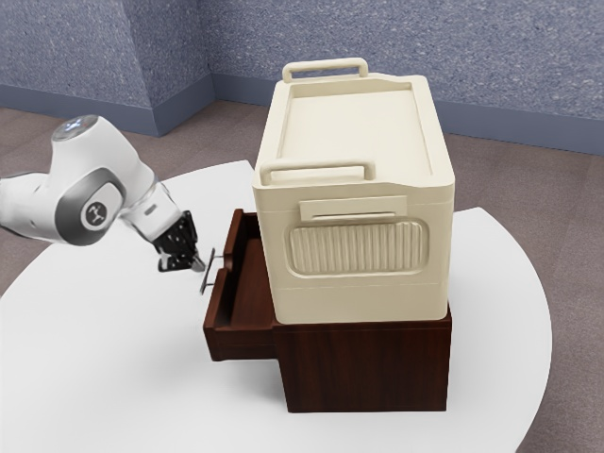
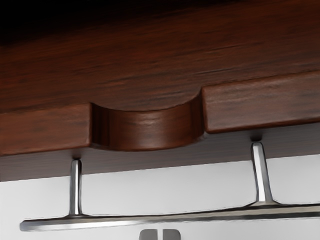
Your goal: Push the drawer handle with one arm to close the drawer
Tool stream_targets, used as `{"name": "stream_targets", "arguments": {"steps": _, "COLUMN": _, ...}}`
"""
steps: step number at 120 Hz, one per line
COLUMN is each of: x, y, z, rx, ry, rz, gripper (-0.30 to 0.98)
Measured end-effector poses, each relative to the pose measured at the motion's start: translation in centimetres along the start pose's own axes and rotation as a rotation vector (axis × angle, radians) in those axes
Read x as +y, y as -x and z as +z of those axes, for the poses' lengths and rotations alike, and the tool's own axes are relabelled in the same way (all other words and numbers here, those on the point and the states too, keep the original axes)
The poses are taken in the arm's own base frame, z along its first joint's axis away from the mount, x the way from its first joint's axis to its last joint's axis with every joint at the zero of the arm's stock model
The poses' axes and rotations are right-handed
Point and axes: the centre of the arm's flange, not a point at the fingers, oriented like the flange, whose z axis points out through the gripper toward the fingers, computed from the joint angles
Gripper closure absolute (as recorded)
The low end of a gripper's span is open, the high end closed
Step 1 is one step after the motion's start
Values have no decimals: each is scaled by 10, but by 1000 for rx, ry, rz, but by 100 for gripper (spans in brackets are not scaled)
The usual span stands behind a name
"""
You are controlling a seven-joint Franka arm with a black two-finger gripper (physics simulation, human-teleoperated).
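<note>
And here we are in the exterior view, twelve o'clock at the top: the white jointed robot arm (image 1: 90, 193) comes in from nine o'clock, bends over, and points its black two-finger tool (image 1: 197, 265) down toward four o'clock. The tool is pressed together, fingertips side by side with a thin slit between them, pinching nothing! Right there, just off those tips toward three o'clock, is the slim silver metal bar handle (image 1: 207, 275); whether they touch it, I cannot tell.

The handle sits on the nine o'clock face of the dark reddish-brown wooden drawer (image 1: 219, 307), and that drawer is open, jutting out toward nine o'clock from the matching dark-brown wooden cabinet (image 1: 368, 368). Look at the hollow inside, plain to see! Up on top of the cabinet rides a big cream-coloured box (image 1: 354, 250) with two looped grips and a ribbed panel on the side facing six o'clock. All of it stands on a round white bench (image 1: 123, 349), with grey-brown floor and a speckled blue-grey wall (image 1: 283, 42) beyond, toward twelve.

Over to the wrist view: the handle runs across just beside the tool's tips, two round posts tying it to the drawer front, and a smooth curved notch (image 2: 147, 127) is scooped from the front's upper edge between those posts.
</note>
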Motion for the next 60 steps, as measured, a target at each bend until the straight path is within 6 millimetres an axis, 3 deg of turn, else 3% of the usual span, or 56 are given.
{"name": "stream_targets", "arguments": {"steps": 60, "x": 3, "y": -32, "z": 9, "rx": 29, "ry": -8, "rz": 0, "gripper": 78}}
